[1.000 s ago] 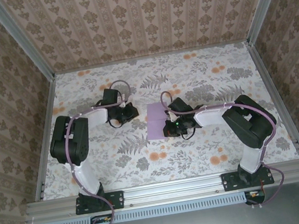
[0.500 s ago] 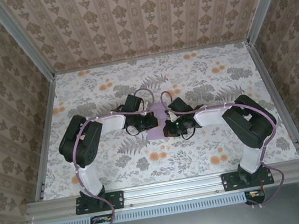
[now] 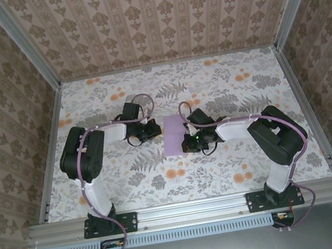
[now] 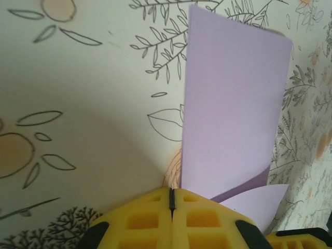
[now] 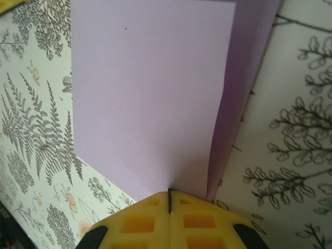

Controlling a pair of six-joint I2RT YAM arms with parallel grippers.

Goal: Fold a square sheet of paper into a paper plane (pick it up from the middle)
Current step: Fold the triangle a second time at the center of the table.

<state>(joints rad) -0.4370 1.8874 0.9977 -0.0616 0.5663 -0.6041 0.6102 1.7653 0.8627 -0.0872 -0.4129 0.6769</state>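
The left arm's fingers [image 4: 171,199] are yellow blocks with square moulded pockets. They are pressed together along a thin dark seam and hold nothing. Just ahead of them and to their right lies the square sheet of paper [image 4: 233,98]. It is thin, matte, plain lavender, folded into a long double-layered rectangle, and a lower layer curls out at its near corner. The right arm's fingers [image 5: 169,199], the same yellow blocks, are also clenched. The sheet's near edge runs right up to their tips and may be nipped between them, though the seam hides that. Ahead of them the top layer lies flat and smooth, while to their right a second flap lifts along a crease. From above, the paper sits between the two sets of fingers on a glossy worktop [image 3: 223,84] printed with grey ferns and orange blossoms.
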